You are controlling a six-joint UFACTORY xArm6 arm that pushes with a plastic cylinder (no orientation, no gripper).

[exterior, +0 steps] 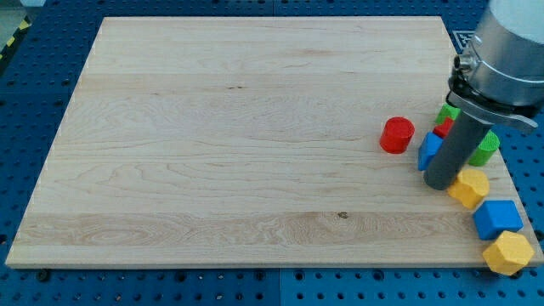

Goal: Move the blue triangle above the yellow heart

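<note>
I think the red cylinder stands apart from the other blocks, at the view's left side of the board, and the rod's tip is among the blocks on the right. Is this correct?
Not quite. The camera view shows the red cylinder standing apart, but on the view's right side of the board, just left of the cluster. My tip is indeed among the blocks there, beside a blue block.

Board (pixel 212 127): pale wood, smooth, visible grain. Red cylinder (pixel 397 135): matt plastic look.
</note>
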